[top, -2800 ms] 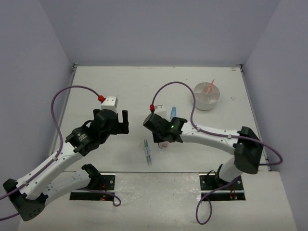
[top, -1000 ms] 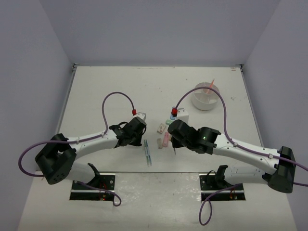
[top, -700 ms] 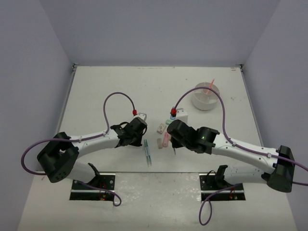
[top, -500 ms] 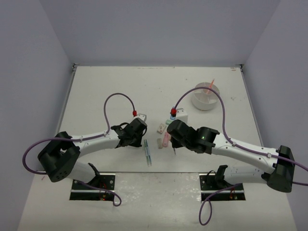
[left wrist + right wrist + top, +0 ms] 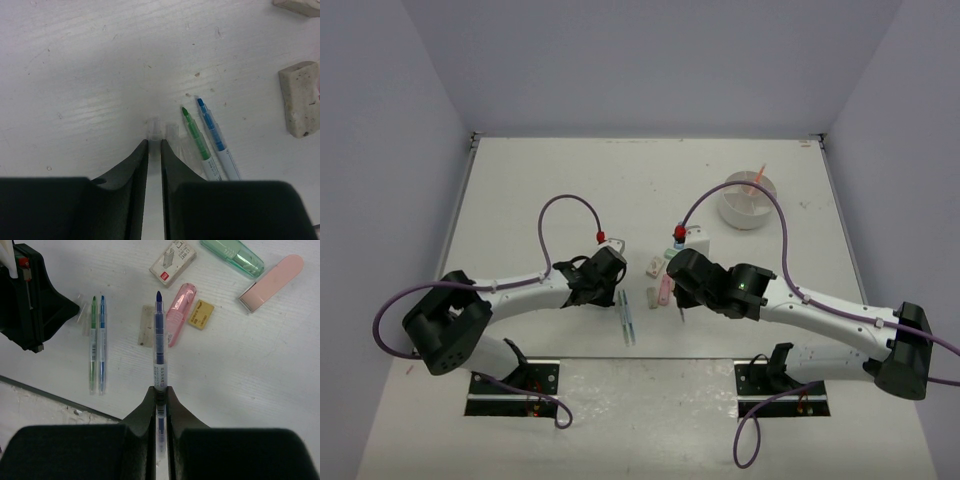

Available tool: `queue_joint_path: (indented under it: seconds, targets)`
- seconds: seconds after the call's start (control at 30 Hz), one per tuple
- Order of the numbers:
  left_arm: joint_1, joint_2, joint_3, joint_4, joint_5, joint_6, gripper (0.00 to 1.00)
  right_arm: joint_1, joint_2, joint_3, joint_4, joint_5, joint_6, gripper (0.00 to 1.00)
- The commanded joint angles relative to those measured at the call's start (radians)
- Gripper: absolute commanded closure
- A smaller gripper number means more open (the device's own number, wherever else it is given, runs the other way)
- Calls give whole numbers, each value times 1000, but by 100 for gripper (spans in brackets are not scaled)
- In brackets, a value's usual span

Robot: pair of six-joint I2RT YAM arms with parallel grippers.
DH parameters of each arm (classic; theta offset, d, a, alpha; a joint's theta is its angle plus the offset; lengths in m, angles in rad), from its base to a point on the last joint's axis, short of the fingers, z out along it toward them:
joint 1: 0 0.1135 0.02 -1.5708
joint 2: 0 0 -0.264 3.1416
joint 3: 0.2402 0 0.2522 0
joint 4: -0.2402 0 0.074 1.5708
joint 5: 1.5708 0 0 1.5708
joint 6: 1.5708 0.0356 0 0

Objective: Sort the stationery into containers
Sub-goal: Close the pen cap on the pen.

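left pincer [image 5: 155, 144]: jaws narrowed onto clear pen [image 5: 156, 131] lying on desk [image 5: 90, 75], its tip ahead of the jaws | green pen [image 5: 197, 142], blue pen [image 5: 212, 136]: just right of left pincer | right pincer [image 5: 161, 390]: closed on dark blue pen [image 5: 158, 335], barrel projecting forward | handling: pens judged light, stiff, slick; grip mid-barrel | white tub [image 5: 748, 220]: well apart, beyond right pincer

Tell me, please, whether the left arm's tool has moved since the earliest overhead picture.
Yes. The left tool has swung to the right and toward the near edge, ending just beside the pair of thin green and blue pens, which have stayed put.
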Motion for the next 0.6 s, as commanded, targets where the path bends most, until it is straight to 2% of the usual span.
queue_joint_path:
  seconds: [0.0,0.27,0.57]
  targets:
    - [0,20,-6,16,-36,12,84,-1,9,-2,31,-2,-4,100]
    - [-1,-4,10,-11,-83,-8,99,-1,4,-20,67,-22,-8,100]
    - [0,-192,33,7,-104,-48,100,-1,-95,-123,240,-121,-70,100]
